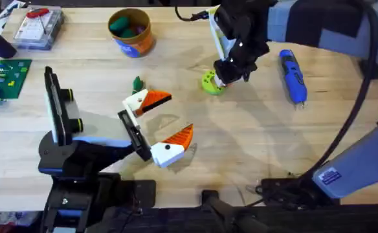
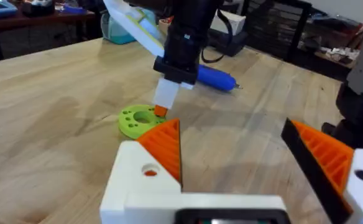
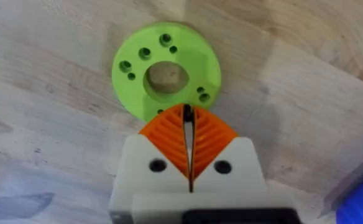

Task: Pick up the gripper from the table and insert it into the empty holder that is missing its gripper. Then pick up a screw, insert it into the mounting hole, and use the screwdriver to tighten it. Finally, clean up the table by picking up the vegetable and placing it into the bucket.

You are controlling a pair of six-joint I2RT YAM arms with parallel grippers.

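The ribbed orange gripper [image 1: 151, 99] with its cream base sits at the far tip of the black holder bar [image 1: 133, 133] on my left arm. It shows large in the left wrist view [image 2: 161, 144]. The other ribbed orange finger [image 1: 177, 138] stands opposite it, so my left gripper [image 1: 166, 120] is open with nothing between. My right gripper [image 3: 187, 114] is shut, its tips at the edge of the lime-green disc [image 3: 166, 67]. The blue screwdriver [image 1: 292, 76] lies at the right. A tiny dark green vegetable [image 1: 137, 83] lies on the table [image 1: 254, 136]. The yellow-orange bucket [image 1: 132, 40] stands at the back.
A clear parts box [image 1: 39, 26] and a green baseplate [image 1: 4, 74] are at the far left. A black post with yellow bands [image 1: 59, 107] stands by my left arm. Cables trail along the front right edge [image 1: 286, 188].
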